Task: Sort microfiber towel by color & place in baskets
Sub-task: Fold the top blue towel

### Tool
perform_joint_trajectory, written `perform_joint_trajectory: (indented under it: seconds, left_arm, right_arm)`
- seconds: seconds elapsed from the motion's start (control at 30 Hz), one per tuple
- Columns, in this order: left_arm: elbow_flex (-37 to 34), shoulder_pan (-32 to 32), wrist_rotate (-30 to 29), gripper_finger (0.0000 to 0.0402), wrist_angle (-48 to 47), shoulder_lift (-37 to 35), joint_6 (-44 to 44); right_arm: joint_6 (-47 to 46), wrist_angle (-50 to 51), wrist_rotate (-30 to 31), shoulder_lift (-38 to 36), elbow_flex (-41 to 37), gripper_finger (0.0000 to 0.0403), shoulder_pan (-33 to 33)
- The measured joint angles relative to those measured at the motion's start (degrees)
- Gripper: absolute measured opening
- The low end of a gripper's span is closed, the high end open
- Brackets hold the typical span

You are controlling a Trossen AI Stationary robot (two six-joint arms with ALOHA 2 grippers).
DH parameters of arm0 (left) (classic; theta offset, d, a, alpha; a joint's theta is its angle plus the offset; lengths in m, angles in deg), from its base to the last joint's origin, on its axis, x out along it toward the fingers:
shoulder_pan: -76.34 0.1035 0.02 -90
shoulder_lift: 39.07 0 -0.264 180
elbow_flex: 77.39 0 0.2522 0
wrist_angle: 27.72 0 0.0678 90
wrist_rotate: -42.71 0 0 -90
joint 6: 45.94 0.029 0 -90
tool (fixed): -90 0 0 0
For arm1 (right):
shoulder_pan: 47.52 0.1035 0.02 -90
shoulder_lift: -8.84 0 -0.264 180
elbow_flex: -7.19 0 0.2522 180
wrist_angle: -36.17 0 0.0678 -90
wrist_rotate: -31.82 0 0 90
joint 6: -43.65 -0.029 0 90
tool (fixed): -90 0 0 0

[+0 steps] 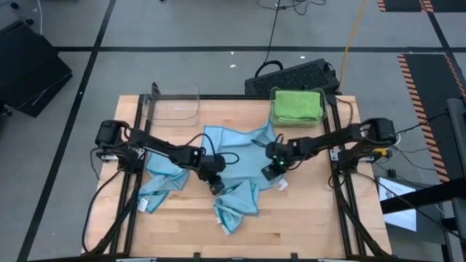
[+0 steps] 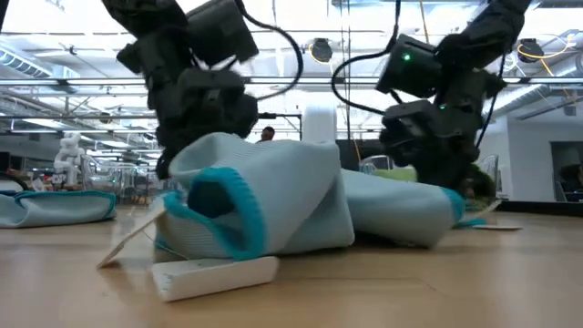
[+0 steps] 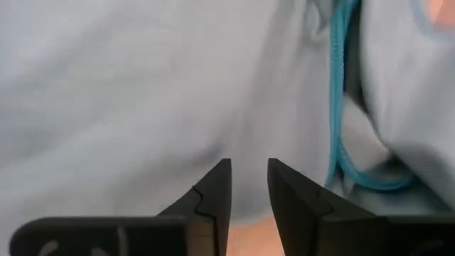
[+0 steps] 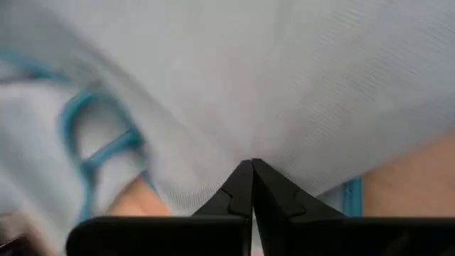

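Observation:
Light blue microfiber towels (image 1: 234, 143) with teal edging lie crumpled across the middle of the table. A green towel (image 1: 297, 104) lies folded in the basket (image 1: 275, 120) at the far right corner. The other clear basket (image 1: 175, 105) stands at the far left with nothing in it. My left gripper (image 1: 216, 185) is over the near part of the blue heap, its fingers (image 3: 217, 186) a little apart with cloth in the gap. My right gripper (image 1: 274, 170) is shut on blue cloth at the heap's right side. My left gripper holds light blue towel cloth (image 3: 249, 153) between its two fingertips, coming slanting down from the left. In the low view the cloth rises in a hump (image 2: 260, 187) under it while the lower folds rest on the table. How many layers it holds does not show. My right gripper pinches light blue towel cloth (image 4: 250, 146) at its fingertips, slanting down from the right. Creases run out from the pinch. A teal edge (image 4: 352, 195) lies just beside the fingers. The rest of that towel (image 2: 401, 214) lies on the table.
A black keyboard-like object (image 1: 291, 75) lies on the floor beyond the table's far edge. White towel tags (image 2: 214, 276) lie on the wood near the front. Bare wood (image 1: 306, 225) shows along the near edge and at the right.

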Motion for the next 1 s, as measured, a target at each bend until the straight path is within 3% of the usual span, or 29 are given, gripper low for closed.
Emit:
perform_joint_trajectory:
  seconds: [0.13,0.4,0.53,0.63,0.83,1.0]
  left_arm:
    - [0.1,1.2,-2.6,0.0092,-0.3,-3.3,0.0]
    - [0.2,2.2,-4.8,0.0092,-2.9,-7.0,1.1]
    - [0.2,2.0,-4.8,0.0092,-4.1,-7.0,-0.8]
    - [0.2,1.5,-4.8,0.0092,-4.1,-7.0,-3.6]
    - [0.2,0.7,-3.2,0.0092,-3.9,-7.0,-10.2]
    - [0.2,-1.2,-2.8,0.0092,-3.7,-7.0,-14.5]
  right_arm:
    - [-0.5,5.9,3.3,-7.4,0.0,0.0020,-0.8]
    - [-0.6,25.3,0.7,-19.0,0.1,0.0104,-0.6]
    - [-4.5,33.1,5.9,-20.4,0.0,0.0149,-1.4]
    - [-5.4,29.8,7.0,-20.4,-3.0,0.0177,-2.9]
    - [-7.9,10.9,-0.9,-20.4,-11.8,0.0210,-5.7]
    - [-7.1,8.6,-0.5,-20.6,-13.1,0.0220,-6.3]
